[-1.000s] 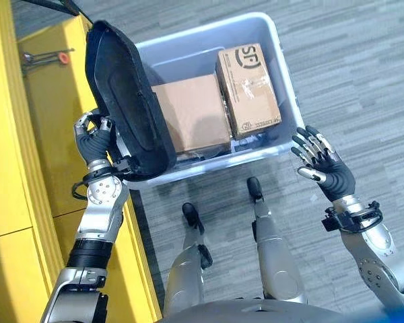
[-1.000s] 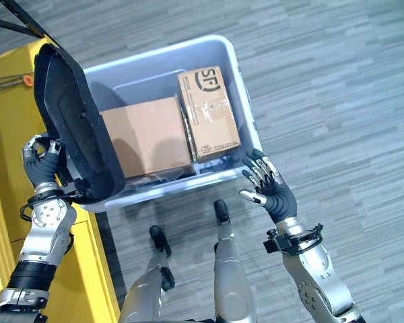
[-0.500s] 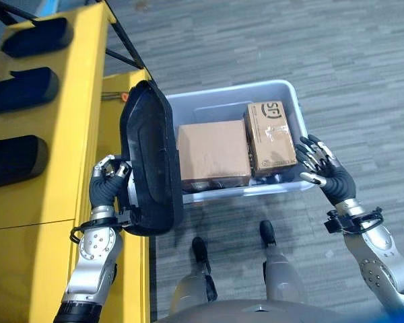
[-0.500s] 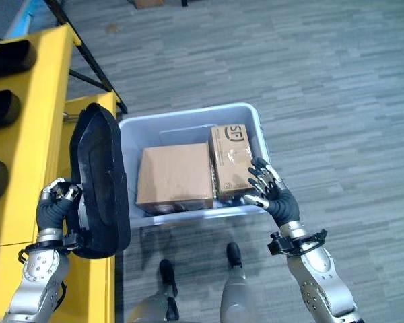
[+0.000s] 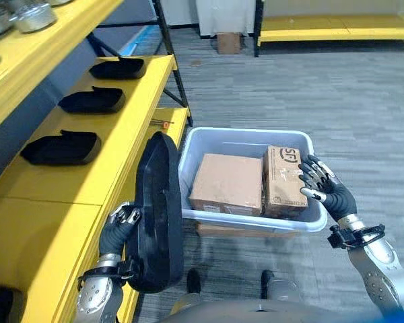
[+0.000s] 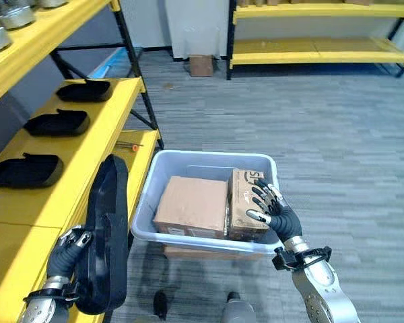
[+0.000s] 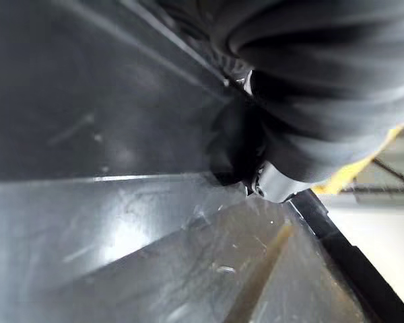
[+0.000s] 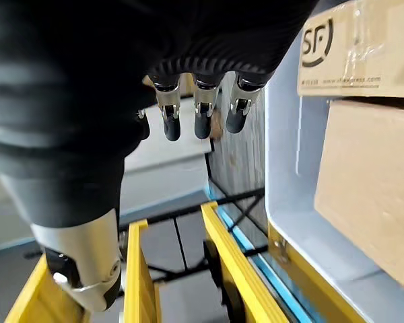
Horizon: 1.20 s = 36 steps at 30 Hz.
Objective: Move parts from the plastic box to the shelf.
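Two hands: both show in the eye views, one at each lower corner of the frame.
Left hand (image 5: 119,225): lower left of the frame, fingers curled round the edge of the long black oval moulded plastic part (image 5: 158,215) (a firm hold, by the look of it), which stands upright on its long axis beside the shelf front.
Left wrist view: the hand's dark cover pressed against the glossy black surface of the part (image 7: 87,134).
Right hand (image 5: 326,188): right of centre, fingers spread and straight, holding nothing, at the right rim of the box, just beside the smaller carton.
Pale blue-grey plastic box (image 5: 246,138): centre of the frame, on top of a brown cardboard carton, its left wall close to the held part.
Box contents: a plain brown cardboard carton (image 5: 227,183) on the left and a narrower brown carton with black print and clear tape (image 5: 283,180) on the right, side by side and touching.
Yellow metal shelf (image 5: 67,178): left side of the frame, running toward the upper left.
On the shelf: four more black moulded parts lying flat in a row, the nearest cut off at the lower left corner, each apart from the next.
Upper shelf level: round metal tins (image 5: 32,15) at the upper left corner.
Far background: another yellow rack (image 5: 337,27) at the upper right and a small brown cardboard box (image 5: 228,42) on the floor at top centre.
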{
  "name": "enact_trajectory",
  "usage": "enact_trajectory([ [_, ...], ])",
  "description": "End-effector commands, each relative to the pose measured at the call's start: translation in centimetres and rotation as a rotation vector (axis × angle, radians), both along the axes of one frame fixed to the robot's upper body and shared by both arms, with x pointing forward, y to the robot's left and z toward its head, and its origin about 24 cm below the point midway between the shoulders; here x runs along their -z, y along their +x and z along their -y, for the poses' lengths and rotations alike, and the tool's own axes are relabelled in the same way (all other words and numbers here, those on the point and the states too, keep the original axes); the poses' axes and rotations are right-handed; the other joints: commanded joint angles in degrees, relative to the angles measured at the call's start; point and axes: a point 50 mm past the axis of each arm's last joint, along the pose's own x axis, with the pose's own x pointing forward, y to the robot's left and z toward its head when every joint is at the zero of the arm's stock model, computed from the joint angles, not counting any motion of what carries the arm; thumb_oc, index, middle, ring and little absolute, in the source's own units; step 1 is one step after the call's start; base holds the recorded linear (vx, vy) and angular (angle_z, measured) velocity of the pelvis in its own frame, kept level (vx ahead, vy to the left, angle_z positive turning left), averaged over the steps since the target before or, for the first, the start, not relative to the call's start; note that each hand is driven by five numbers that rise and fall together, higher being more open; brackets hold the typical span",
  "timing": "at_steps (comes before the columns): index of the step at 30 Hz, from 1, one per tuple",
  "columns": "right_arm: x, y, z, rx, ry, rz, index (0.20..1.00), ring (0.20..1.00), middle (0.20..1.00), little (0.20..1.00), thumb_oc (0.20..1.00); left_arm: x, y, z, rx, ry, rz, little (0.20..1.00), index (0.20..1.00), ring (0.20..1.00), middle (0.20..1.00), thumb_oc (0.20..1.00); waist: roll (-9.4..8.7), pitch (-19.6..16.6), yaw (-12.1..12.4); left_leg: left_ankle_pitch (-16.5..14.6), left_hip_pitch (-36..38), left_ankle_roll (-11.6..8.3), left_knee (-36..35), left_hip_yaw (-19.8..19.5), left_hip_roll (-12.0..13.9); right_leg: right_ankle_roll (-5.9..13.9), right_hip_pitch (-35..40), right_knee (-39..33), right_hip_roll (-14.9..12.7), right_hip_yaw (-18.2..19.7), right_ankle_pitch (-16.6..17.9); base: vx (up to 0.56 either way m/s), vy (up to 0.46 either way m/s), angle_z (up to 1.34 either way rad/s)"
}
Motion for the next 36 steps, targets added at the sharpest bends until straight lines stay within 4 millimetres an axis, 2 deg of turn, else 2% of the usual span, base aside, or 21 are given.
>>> enact_trajectory([
  [1, -2.2, 0.5, 0.6, -0.022, -0.051, 0.111, 1.000, 1.000, 1.000, 1.000, 1.000, -3.1, 3.3, -0.3, 0.049, -0.003, 0.202, 0.200, 0.200, 0.200, 0.200, 0.200, -1.20, 3.2, 0.3, 14.6, 0.2, -9.15, 0.4, -2.8, 4.3, 1.68, 4.8, -4.5, -1.3, -5.0, -1.2, -0.15, -0.054, 0.97],
  [2, -2.2, 0.5, 0.6, -0.022, -0.052, 0.112, 1.000, 1.000, 1.000, 1.000, 1.000, -3.1, 3.3, -0.3, 0.049, -0.003, 0.203, 0.200, 0.200, 0.200, 0.200, 0.200, -1.06, 3.2, 0.3, 14.8, -0.1, -9.13, 0.4, -3.0, 4.4, 1.67, 4.8, -4.8, -1.2, -5.1, -0.9, -0.17, -0.088, 1.39],
  [3, -2.1, 0.4, 0.9, -0.008, -0.075, 0.107, 1.000, 1.000, 1.000, 1.000, 1.000, -3.1, 3.6, -0.1, 0.057, 0.001, 0.206, 0.200, 0.200, 0.200, 0.200, 0.200, -2.16, 3.4, 0.2, 14.0, 0.0, -9.34, 0.4, 1.3, 4.1, 2.01, 6.6, -8.8, -2.4, -6.6, 0.5, -0.09, -0.050, 1.54],
  [4, -2.1, 0.4, 0.9, -0.008, -0.076, 0.108, 1.000, 1.000, 1.000, 1.000, 1.000, -3.1, 3.7, -0.1, 0.058, 0.001, 0.207, 0.200, 0.200, 0.200, 0.200, 0.200, -1.96, 3.3, 0.2, 14.2, -0.3, -9.32, 0.4, 1.2, 4.2, 1.97, 6.6, -9.3, -2.1, -6.7, 1.0, -0.12, -0.087, 1.37],
  [5, -2.0, 0.4, 0.9, -0.001, -0.074, 0.108, 1.000, 1.000, 1.000, 1.000, 1.000, -3.3, 3.9, -0.1, 0.063, 0.009, 0.218, 0.200, 0.200, 0.200, 0.200, 0.200, -2.42, 3.6, 0.1, 13.5, 0.6, -9.11, 0.5, 3.1, 3.8, 2.14, 7.9, -11.2, -2.7, -7.6, 1.8, -0.15, -0.068, 0.97],
  [6, -2.1, 0.5, 1.1, 0.013, -0.082, 0.111, 1.000, 1.000, 1.000, 1.000, 1.000, -3.6, 4.1, 0.0, 0.070, 0.015, 0.233, 0.200, 0.200, 0.200, 0.200, 0.200, -2.84, 3.5, -0.2, 10.8, 2.0, -8.10, 2.4, 4.4, 2.8, 2.43, 8.4, -13.7, -3.4, -9.1, 4.1, -0.14, -0.069, 0.74],
  [7, -2.1, 0.5, 1.1, 0.013, -0.082, 0.111, 1.000, 1.000, 1.000, 1.000, 1.000, -3.6, 4.1, 0.0, 0.070, 0.015, 0.233, 0.200, 0.200, 0.200, 0.200, 0.200, -2.84, 3.5, -0.3, 10.7, 2.0, -8.08, 2.5, 4.3, 2.7, 2.46, 8.6, -13.8, -3.4, -9.2, 4.1, -0.18, -0.069, 0.81],
  [8, -2.0, 0.5, 1.2, 0.017, -0.076, 0.111, 1.000, 1.000, 1.000, 1.000, 1.000, -3.8, 4.3, 0.2, 0.080, 0.020, 0.243, 0.200, 0.200, 0.200, 0.200, 0.200, -3.26, 2.6, -0.8, 5.2, 4.2, -6.37, 6.5, 5.2, 1.1, 2.07, 8.7, -15.0, -4.3, -11.6, 5.2, -0.08, -0.033, 0.83],
  [9, -2.0, 0.5, 1.2, 0.016, -0.076, 0.111, 1.000, 1.000, 1.000, 1.000, 1.000, -3.8, 4.3, 0.2, 0.080, 0.020, 0.243, 0.200, 0.200, 0.200, 0.200, 0.200, -3.24, 2.7, -0.9, 5.0, 4.2, -6.35, 6.8, 5.0, 1.1, 2.10, 8.9, -15.0, -4.3, -11.7, 5.2, -0.10, -0.044, 0.83],
  [12, -1.7, 0.4, 1.0, 0.031, -0.044, 0.107, 1.000, 1.000, 1.000, 1.000, 1.000, -3.9, 4.6, 0.5, 0.090, 0.014, 0.250, 0.200, 0.200, 0.200, 0.200, 0.200, -3.41, 1.6, -1.9, -2.0, 7.9, -5.12, 10.4, 3.5, -2.0, 2.22, 9.1, -15.4, -4.7, -13.9, 5.7, -0.01, 0.018, 0.67],
  [14, -1.7, 0.0, 1.2, 0.069, -0.016, 0.115, 1.000, 1.000, 1.000, 1.000, 1.000, -3.9, 4.5, 0.8, 0.110, 0.014, 0.248, 0.200, 0.200, 0.200, 0.200, 0.200, -2.39, 0.8, -3.2, -6.1, 9.6, -4.32, 5.6, 6.3, -2.9, 3.95, 9.7, -14.2, -5.8, -15.5, 5.6, 0.06, 0.157, 0.32],
  [17, -1.4, -0.1, 1.0, 0.074, -0.007, 0.102, 1.000, 1.000, 1.000, 1.000, 1.000, -4.0, 4.3, 0.7, 0.112, 0.029, 0.247, 0.200, 0.200, 0.200, 0.200, 0.200, -2.38, 0.9, -2.7, -7.4, 9.5, -3.81, 4.6, 6.9, -3.4, 4.57, 10.0, -13.7, -7.0, -15.7, 6.2, 0.01, 0.193, 0.73],
  [22, -1.2, 0.1, 0.5, 0.068, 0.019, 0.099, 1.000, 1.000, 1.000, 1.000, 1.000, -4.6, 4.0, -0.2, 0.088, 0.086, 0.251, 0.200, 0.200, 0.200, 0.200, 0.200, -4.12, 2.2, -0.7, -8.9, 8.5, -1.95, 4.1, 6.1, -6.0, 7.41, 10.8, -14.7, -10.6, -16.6, 10.4, -0.03, 0.217, -0.03],
  [26, -1.0, 0.3, 0.0, 0.079, 0.031, 0.101, 1.000, 1.000, 1.000, 1.000, 1.000, -5.2, 4.1, -0.6, 0.087, 0.134, 0.271, 0.200, 0.200, 0.200, 0.200, 0.200, -5.64, 4.1, 0.4, -11.9, 5.4, 0.77, 7.9, 3.0, -11.3, 10.48, 11.2, -15.3, -15.6, -16.7, 16.0, -0.09, 0.348, 0.73],
  [29, -0.5, 0.2, -0.5, 0.083, 0.064, 0.085, 1.000, 1.000, 1.000, 1.000, 1.000, -5.6, 4.4, -0.6, 0.108, 0.175, 0.280, 0.200, 0.200, 0.200, 0.200, 0.200, -6.01, 4.4, -0.4, -10.3, 4.8, 2.43, 6.4, 1.4, -13.8, 10.03, 9.6, -14.1, -16.7, -13.5, 18.7, -0.10, 0.324, 0.31],
  [30, -0.3, 0.2, -0.7, 0.077, 0.067, 0.079, 1.000, 1.000, 1.000, 1.000, 1.000, -5.7, 4.5, -0.6, 0.113, 0.187, 0.279, 0.200, 0.200, 0.200, 0.200, 0.200, -5.99, 4.6, -1.1, -9.6, 5.0, 2.88, 5.4, 0.4, -14.2, 9.58, 7.9, -13.0, -15.4, -8.8, 19.8, -0.03, 0.162, 0.55],
  [31, -0.3, 0.3, -0.9, 0.067, 0.068, 0.079, 1.000, 1.000, 1.000, 1.000, 1.000, -5.7, 4.7, -0.5, 0.122, 0.204, 0.280, 0.200, 0.200, 0.200, 0.200, 0.200, -5.64, 5.2, -2.3, -8.6, 5.4, 3.17, 4.4, -0.8, -14.1, 8.88, 5.5, -10.9, -11.7, -2.7, 19.5, -0.05, 0.244, 0.56],
  [32, -0.3, 0.3, -1.0, 0.059, 0.067, 0.079, 1.000, 1.000, 1.000, 1.000, 1.000, -5.7, 4.7, -0.5, 0.128, 0.202, 0.279, 0.200, 0.200, 0.200, 0.200, 0.200, -5.46, 5.5, -2.6, -7.5, 5.5, 3.31, 3.3, -1.1, -14.0, 8.16, 3.6, -9.3, -8.2, 0.2, 17.6, -0.03, 0.251, 0.59],
  [33, -0.3, 0.3, -1.1, 0.048, 0.067, 0.078, 1.000, 1.000, 1.000, 1.000, 1.000, -5.6, 4.8, -0.3, 0.142, 0.202, 0.275, 0.200, 0.200, 0.200, 0.200, 0.200, -5.46, 5.7, -2.8, -6.9, 6.0, 3.39, 2.5, -1.3, -13.9, 7.24, 2.7, -7.7, -4.7, 0.3, 15.2, -0.02, 0.158, 0.37],
  [34, -0.3, 0.3, -1.1, 0.048, 0.067, 0.078, 1.000, 1.000, 1.000, 1.000, 1.000, -5.6, 4.8, -0.3, 0.142, 0.202, 0.276, 0.200, 0.200, 0.200, 0.200, 0.200, -5.46, 5.6, -2.8, -6.7, 5.9, 3.35, 2.4, -1.3, -13.9, 7.17, 2.5, -7.8, -4.7, 0.3, 15.3, 0.00, 0.135, 0.28],
  [36, 0.0, -0.1, -0.7, 0.048, 0.070, 0.064, 1.000, 1.000, 1.000, 1.000, 1.000, -5.6, 4.8, -0.1, 0.172, 0.216, 0.266, 0.200, 0.200, 0.200, 0.200, 0.200, -6.59, 5.1, -3.6, -5.1, 6.5, 3.01, 0.7, -2.6, -14.7, 5.51, 3.6, -7.5, 0.9, -2.3, 11.0, 0.01, 0.119, 0.07],
])
